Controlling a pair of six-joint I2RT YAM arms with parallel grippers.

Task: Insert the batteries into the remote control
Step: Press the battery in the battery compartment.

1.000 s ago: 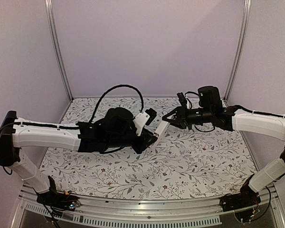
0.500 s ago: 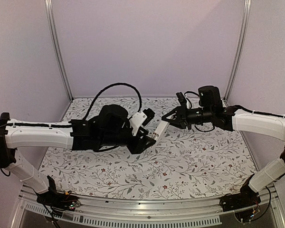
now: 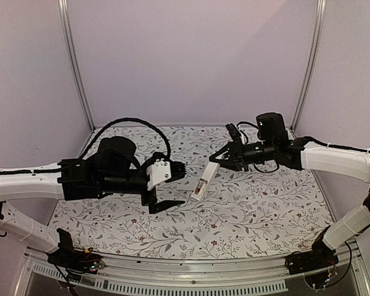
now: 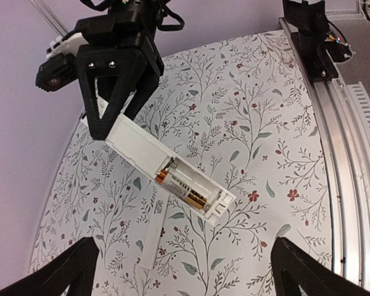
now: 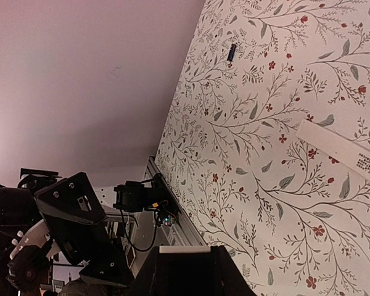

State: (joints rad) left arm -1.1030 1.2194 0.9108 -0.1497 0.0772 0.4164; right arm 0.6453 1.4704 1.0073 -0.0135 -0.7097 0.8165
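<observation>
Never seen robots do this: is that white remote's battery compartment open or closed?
Open: the remote control in the right gripper shows a battery in its uncovered bay; the cover lies on the table.

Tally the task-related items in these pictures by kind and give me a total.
Remote control: 1
Batteries: 2 (gold battery in the remote's open compartment, dark battery loose on the table)
White cover piece: 1
Total: 4
</observation>
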